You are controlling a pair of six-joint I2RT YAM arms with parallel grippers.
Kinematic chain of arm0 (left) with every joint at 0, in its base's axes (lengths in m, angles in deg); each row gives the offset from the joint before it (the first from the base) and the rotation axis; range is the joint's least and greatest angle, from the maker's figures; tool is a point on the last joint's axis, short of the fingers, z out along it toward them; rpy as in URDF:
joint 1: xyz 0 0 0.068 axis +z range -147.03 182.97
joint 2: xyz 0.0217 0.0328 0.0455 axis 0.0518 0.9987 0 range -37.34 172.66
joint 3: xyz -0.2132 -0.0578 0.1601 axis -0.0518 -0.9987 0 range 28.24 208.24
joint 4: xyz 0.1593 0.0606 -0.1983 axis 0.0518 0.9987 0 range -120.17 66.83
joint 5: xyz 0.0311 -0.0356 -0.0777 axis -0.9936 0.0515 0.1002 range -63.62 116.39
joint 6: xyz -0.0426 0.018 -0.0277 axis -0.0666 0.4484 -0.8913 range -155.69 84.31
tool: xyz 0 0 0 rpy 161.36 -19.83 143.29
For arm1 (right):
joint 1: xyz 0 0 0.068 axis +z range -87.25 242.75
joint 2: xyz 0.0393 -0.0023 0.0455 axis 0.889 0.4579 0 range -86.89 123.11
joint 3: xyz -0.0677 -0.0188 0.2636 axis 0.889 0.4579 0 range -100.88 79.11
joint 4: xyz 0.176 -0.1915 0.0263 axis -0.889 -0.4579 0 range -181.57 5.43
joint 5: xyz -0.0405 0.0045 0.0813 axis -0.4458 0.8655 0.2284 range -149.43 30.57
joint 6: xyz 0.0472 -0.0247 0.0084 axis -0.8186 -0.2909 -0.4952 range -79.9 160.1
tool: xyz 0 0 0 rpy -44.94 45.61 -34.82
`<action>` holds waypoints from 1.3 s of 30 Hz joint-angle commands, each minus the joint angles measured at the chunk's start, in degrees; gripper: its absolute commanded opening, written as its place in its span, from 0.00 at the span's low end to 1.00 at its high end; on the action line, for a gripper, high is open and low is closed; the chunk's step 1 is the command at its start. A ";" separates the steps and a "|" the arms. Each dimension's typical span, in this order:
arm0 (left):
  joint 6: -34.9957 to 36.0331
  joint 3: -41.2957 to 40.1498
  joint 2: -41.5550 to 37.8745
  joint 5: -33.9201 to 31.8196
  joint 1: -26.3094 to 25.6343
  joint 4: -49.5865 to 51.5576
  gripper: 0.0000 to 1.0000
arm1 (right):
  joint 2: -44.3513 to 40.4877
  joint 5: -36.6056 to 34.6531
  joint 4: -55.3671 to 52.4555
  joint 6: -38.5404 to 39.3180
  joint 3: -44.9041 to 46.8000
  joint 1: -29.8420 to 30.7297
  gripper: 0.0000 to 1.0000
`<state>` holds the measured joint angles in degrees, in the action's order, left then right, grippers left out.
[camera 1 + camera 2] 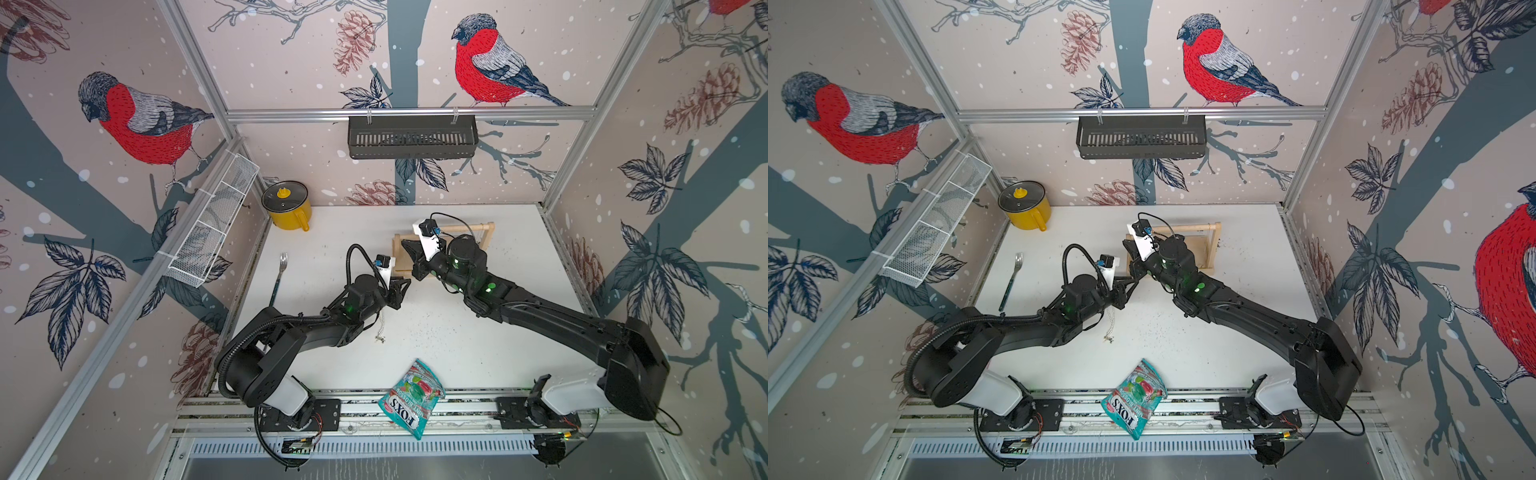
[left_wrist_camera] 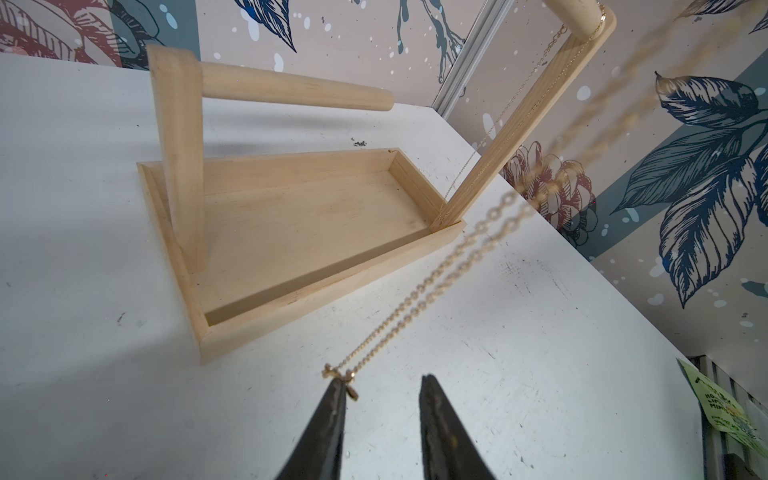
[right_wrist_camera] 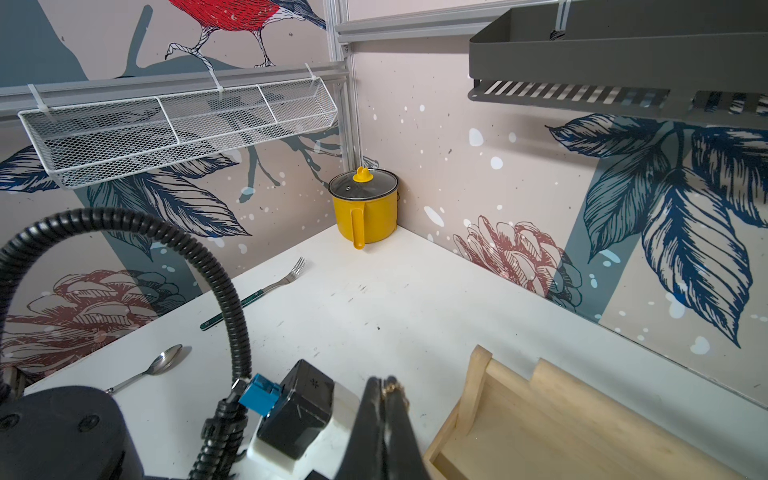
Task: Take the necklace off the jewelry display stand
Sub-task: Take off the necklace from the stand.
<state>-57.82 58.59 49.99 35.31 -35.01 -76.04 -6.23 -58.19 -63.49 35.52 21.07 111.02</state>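
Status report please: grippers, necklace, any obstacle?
Right gripper shut on necklace. Left gripper open, clasp end at one fingertip. Necklace clear of jewelry display stand; second thin chain hangs on it. Nothing in the way.

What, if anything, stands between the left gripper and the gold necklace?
Nothing visible. The necklace hangs apart from the stand, its clasp end right at one finger of the open left gripper. The right gripper is shut on the necklace higher up.
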 commanded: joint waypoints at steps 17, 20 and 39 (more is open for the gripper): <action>-0.41 0.85 0.39 0.25 0.03 -0.34 0.28 | -0.78 -0.71 0.01 0.41 -0.10 0.51 0.00; -0.53 0.55 0.30 0.39 0.01 -0.52 0.24 | -0.77 -0.88 0.01 0.47 -0.05 0.47 0.00; -6.34 2.72 -3.18 0.04 -9.78 4.01 0.00 | -7.27 -11.44 -3.19 -1.98 3.62 0.85 0.00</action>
<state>-61.90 60.95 47.35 37.08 -42.53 -72.25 -12.22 -66.21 -65.57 35.06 23.96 111.61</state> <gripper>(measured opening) 0.057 0.048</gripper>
